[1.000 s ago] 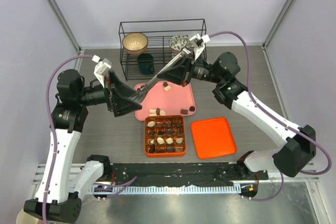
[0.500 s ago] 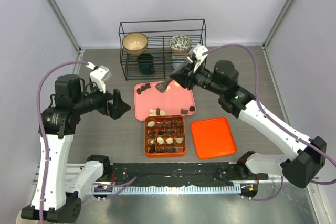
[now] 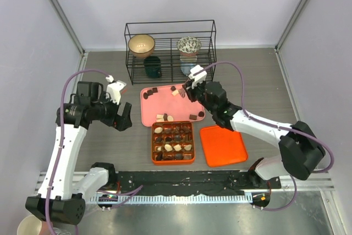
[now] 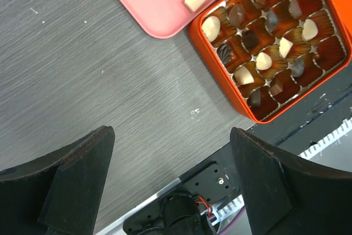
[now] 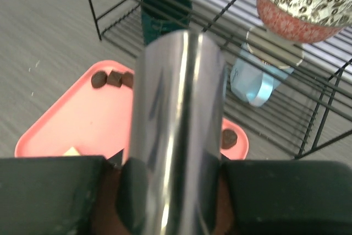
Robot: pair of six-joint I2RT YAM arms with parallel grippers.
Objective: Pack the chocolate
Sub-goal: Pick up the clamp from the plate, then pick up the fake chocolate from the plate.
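I have the left gripper (image 4: 170, 136) parked over bare grey table at the left of the overhead frame. Its two black fingers (image 4: 77, 174) are spread wide with nothing between them. Its wrist camera looks down on the orange gridded box (image 3: 153, 142), and I judge it is standing off so as not to crowd the other arm.

The right gripper (image 3: 186, 88) sits over the upper right corner of the flat pink plastic tray (image 3: 165, 104), just in front of the black wire rack (image 3: 170, 24). It is clamped on a polished curved metal tool (image 5: 176, 108) that fills the middle of its wrist view. I take it the tool is there because the pieces are too small for bare fingers.

The chocolate (image 3: 163, 117), small dark, tan and cream pieces, lies in two places. Loose clusters sit along the tray's upper and lower edges, and many cells of the box at lower centre are filled. The flat orange lid (image 3: 223, 146) lies just right of the box, so the cells are reachable. I cannot tell whether the tool carries a piece.
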